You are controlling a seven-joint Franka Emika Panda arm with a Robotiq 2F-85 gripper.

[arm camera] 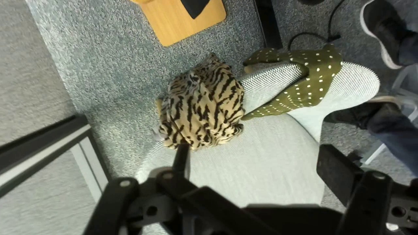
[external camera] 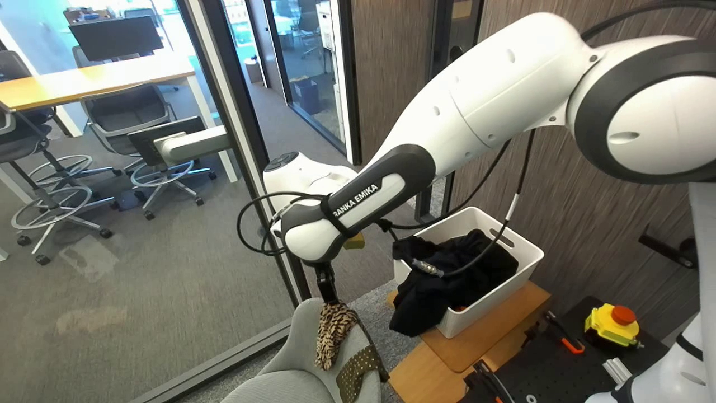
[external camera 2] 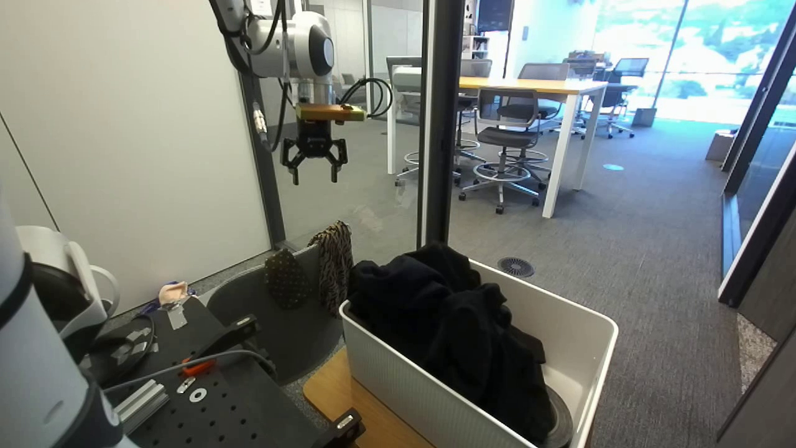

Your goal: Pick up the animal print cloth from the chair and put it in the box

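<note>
The animal print cloth, tan with black stripes, hangs over the backrest of the grey chair. It shows in both exterior views [external camera: 334, 336] [external camera 2: 336, 267] and in the wrist view [arm camera: 202, 107]. The chair [external camera: 302, 336] also shows in the wrist view [arm camera: 261, 163]. My gripper [external camera 2: 315, 180] is open and empty, pointing down, with a gap above the cloth and chair. In the wrist view, its jaws [arm camera: 254, 153] are spread wide over the chair, and the cloth lies beyond the left finger. The white box [external camera: 492, 305] [external camera 2: 398, 379] holds dark clothes.
An olive dotted cloth [external camera: 355, 372] [arm camera: 313, 81] hangs on the same chair beside the print cloth. The box stands on a wooden surface [external camera: 464, 352]. A glass partition post [external camera 2: 438, 124] stands behind the chair. A person's shoe [arm camera: 378, 26] shows in the wrist view.
</note>
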